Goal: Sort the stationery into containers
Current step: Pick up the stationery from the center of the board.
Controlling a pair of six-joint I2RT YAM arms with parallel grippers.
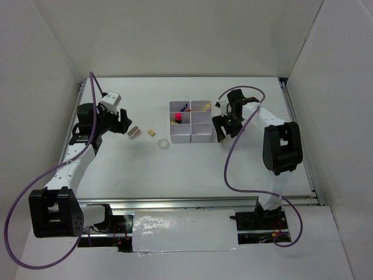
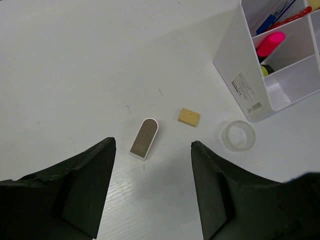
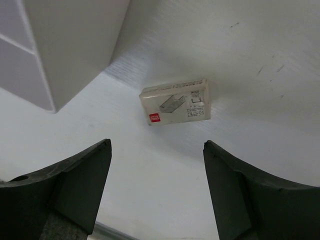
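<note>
The white containers block stands mid-table, with pens, a pink highlighter and a yellowish item inside. My left gripper is open and empty, hovering just left of a small stapler. In the left wrist view the gripper stands over the stapler, with the tan eraser, the clear tape ring and the containers beyond. My right gripper is open and empty just right of the block. In the right wrist view the gripper is near a small whitish box.
The eraser and tape ring lie loose between the stapler and the block. The block's corner is close on the left in the right wrist view. White walls enclose the table on three sides.
</note>
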